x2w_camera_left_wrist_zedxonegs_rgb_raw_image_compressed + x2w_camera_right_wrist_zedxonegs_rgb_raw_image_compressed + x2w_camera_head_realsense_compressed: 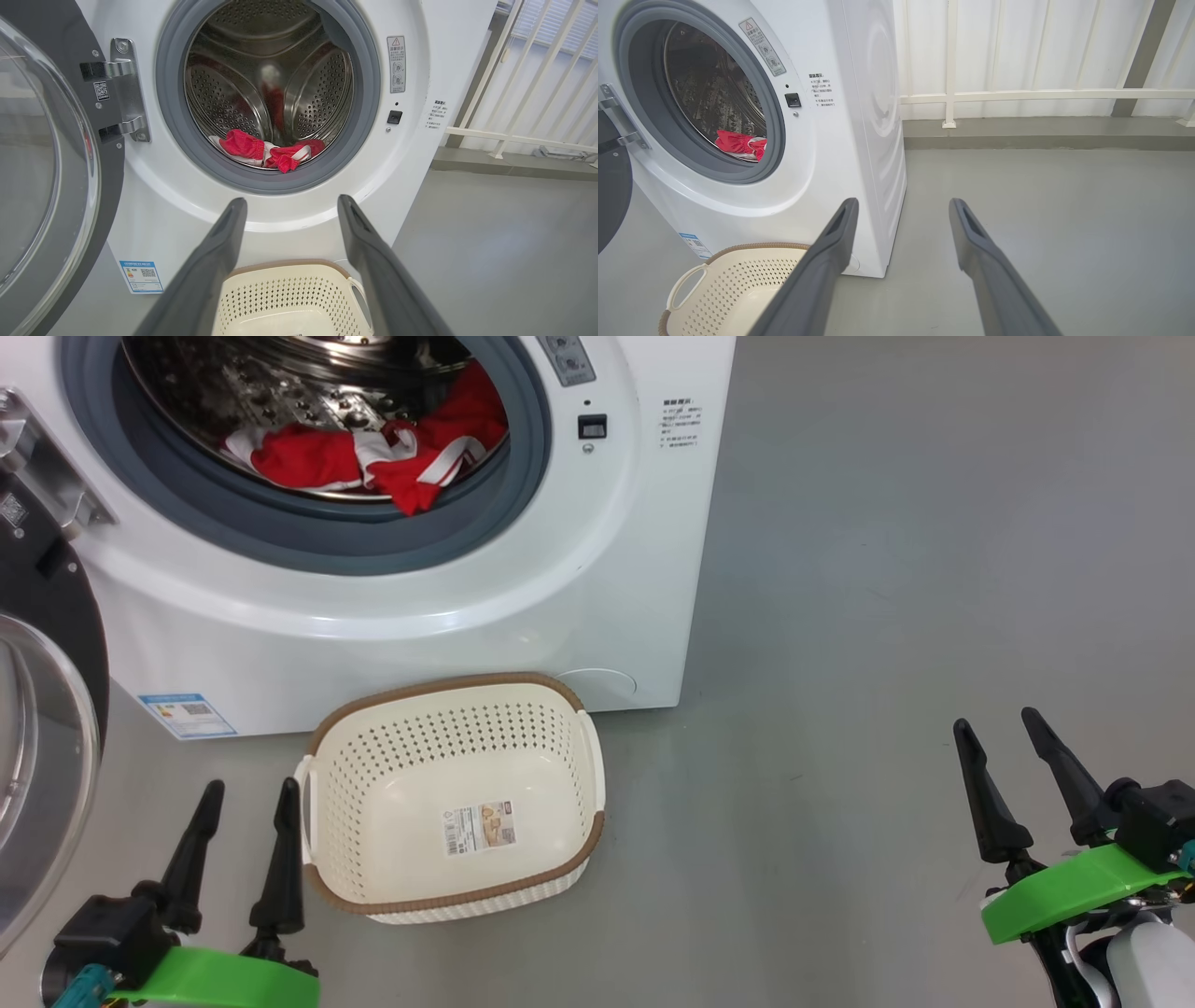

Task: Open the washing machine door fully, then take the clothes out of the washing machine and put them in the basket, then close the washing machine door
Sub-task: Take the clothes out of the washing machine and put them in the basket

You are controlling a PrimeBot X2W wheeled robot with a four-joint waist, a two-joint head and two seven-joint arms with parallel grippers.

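- Head view: the washing machine door [37, 728] hangs open at the left; the clothes [373, 457] lie inside the washing machine [467, 607]; the basket [448, 683] sits on the floor [887, 569] just before it.
- Left wrist view: the left gripper [292, 200] is spread wide, holding nothing, above the basket.
- Right wrist view: the right gripper [903, 201] is spread wide, holding nothing, over the floor.

the washing machine [597, 569] is showing white, its gasket [308, 541] grey, its drum [322, 88] gleaming steel dotted with rows of holes. the clothes [299, 457] are glowing bright red with white stripes. the washing machine door [112, 186] is wearing a glossy black frame around clear glass. the basket [373, 793] is showing cream-white perforated walls under a brown woven-look rim [448, 682]. the left gripper [252, 789] and right gripper [995, 719] are showing dark fingers [283, 859] on bright green mounts [1074, 887]. the floor [887, 569] is lying plain grey.
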